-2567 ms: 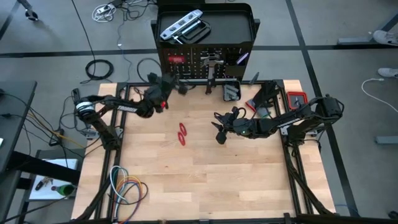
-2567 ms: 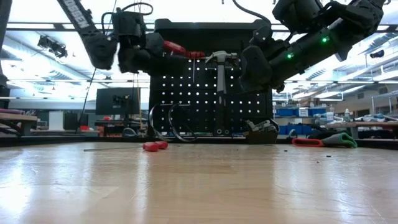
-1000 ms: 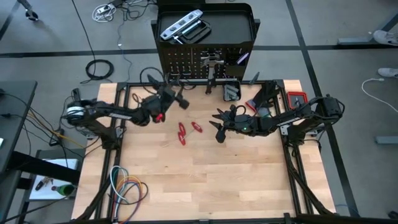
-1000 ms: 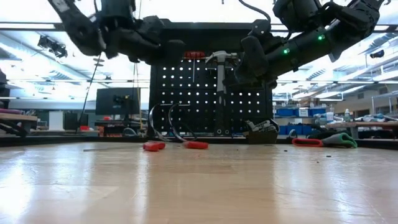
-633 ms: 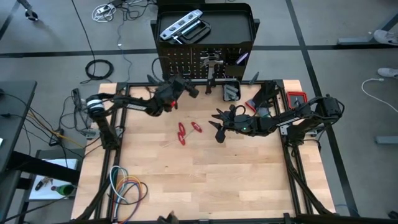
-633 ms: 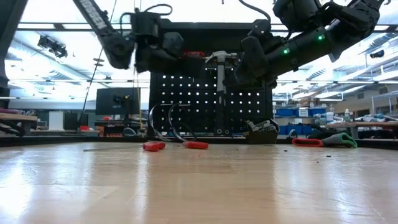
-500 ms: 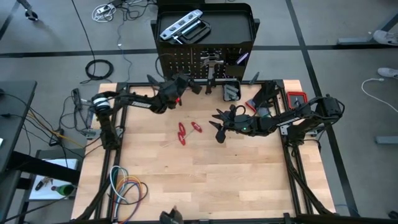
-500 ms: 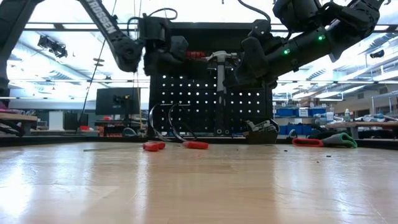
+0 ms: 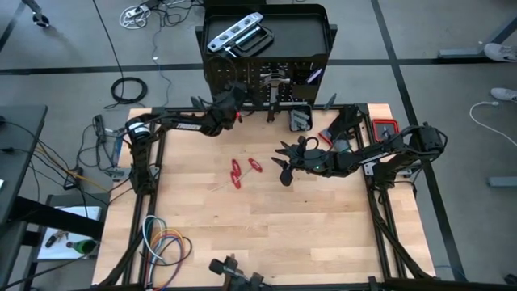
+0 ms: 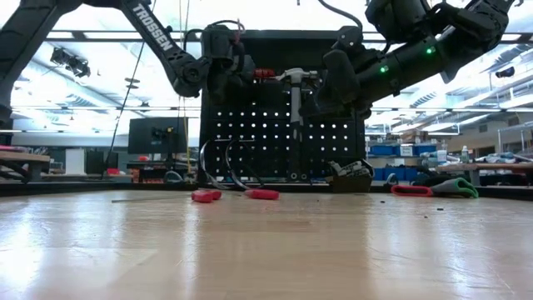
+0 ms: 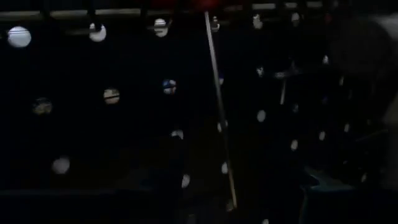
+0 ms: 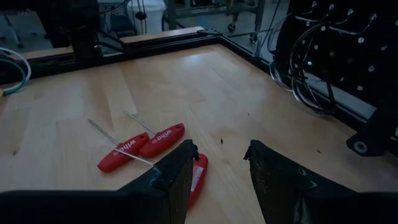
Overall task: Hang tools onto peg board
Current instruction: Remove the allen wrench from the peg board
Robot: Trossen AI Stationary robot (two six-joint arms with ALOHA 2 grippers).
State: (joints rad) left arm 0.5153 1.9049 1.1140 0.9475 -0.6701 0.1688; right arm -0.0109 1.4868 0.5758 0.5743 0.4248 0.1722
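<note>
Near the top centre of the overhead frame, the left hand [image 9: 234,100], part open and empty, presses close to the peg board [image 9: 250,81]; the red-handled tool [image 10: 263,73] already hangs there, while the right hand [image 12: 219,163] hovers open above red-handled T-keys [image 12: 149,144] on the bench [image 9: 266,226].

The right arm's dark two-finger gripper [image 12: 221,163] hangs open over the light wooden tabletop [image 12: 186,93]. Two red T-handled drivers [image 12: 140,144] lie side by side; a third red handle [image 12: 198,176] peeks from behind one finger [image 12: 171,180]. Black perforated peg board [image 12: 348,50] stands beyond.
</note>
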